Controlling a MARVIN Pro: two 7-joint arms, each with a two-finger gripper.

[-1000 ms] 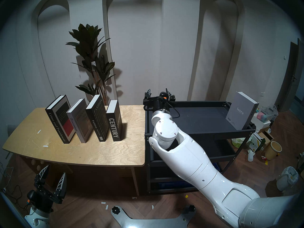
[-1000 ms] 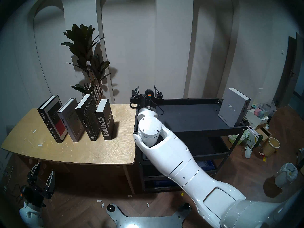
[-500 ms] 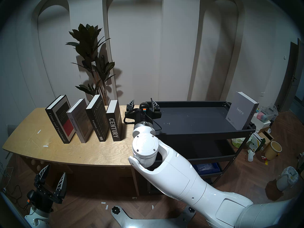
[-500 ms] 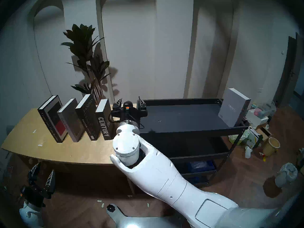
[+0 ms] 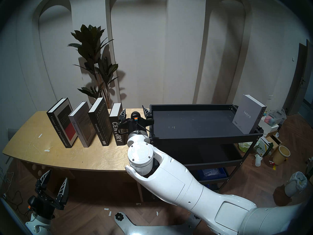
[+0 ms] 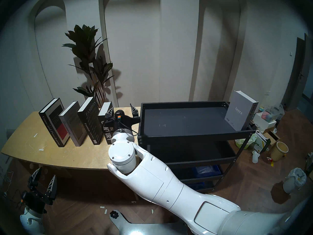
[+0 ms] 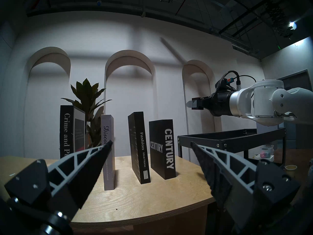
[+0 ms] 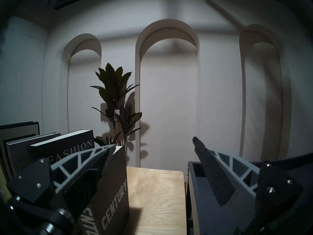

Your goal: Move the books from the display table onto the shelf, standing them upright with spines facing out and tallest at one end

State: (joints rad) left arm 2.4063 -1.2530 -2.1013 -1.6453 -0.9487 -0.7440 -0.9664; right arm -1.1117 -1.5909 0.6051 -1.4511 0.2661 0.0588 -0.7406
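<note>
Four books stand in a row on our display table (image 5: 94, 160): Crime and Punishment (image 5: 60, 122), Discontent (image 5: 81, 123), Fashion (image 5: 100, 121) and Century (image 5: 116, 126). They stand upright and show their spines to us. One more book, the grey ianra (image 5: 249, 116), stands upright on the top tray of the black shelf (image 5: 203, 137), at its far right end.

We hold our right gripper (image 5: 134, 111) up above the table, in the gap between Century and the shelf's left edge. Its two fingers are spread wide and hold nothing. In our right wrist view, one finger (image 8: 88, 159) sits in front of the top of Century (image 8: 115, 187), and the other finger (image 8: 213, 172) sits in front of the shelf (image 8: 191, 178). We cannot tell if the left finger touches the book. From our left wrist view the right gripper (image 7: 194, 104) looks higher than the top of Century (image 7: 161, 144).

Our left gripper (image 5: 55, 182) is held above table height, in front of the table's near edge. Its fingers are spread wide too and hold nothing. It points at the row of books.

A tall green plant (image 5: 96, 60) stands behind the table by the white wall.
</note>
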